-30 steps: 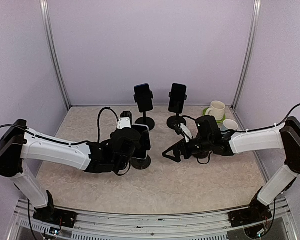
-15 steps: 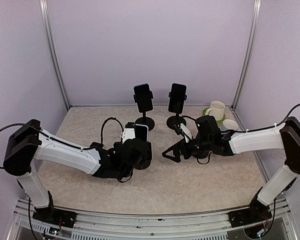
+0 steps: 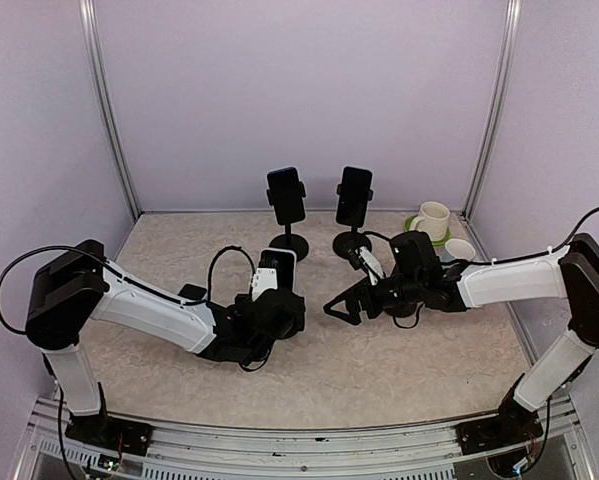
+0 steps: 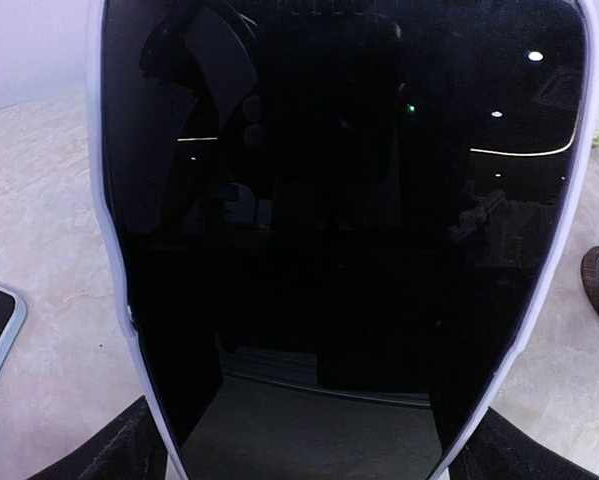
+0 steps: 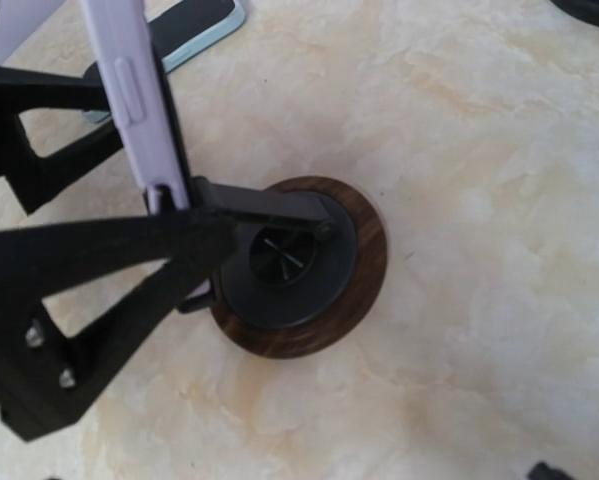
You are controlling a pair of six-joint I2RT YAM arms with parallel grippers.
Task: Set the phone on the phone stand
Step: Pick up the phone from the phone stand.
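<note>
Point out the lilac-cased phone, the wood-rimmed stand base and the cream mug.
lilac-cased phone (image 4: 349,230): left wrist view, middle of its dark screen.
stand base (image 5: 372,255): right wrist view, wooden rim.
cream mug (image 3: 431,218): top view, side wall.

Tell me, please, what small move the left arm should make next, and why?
Probably close the left end effector: the lavender-cased black phone already stands upright in the black wooden-based stand, fingers flanking its lower edges.
</note>
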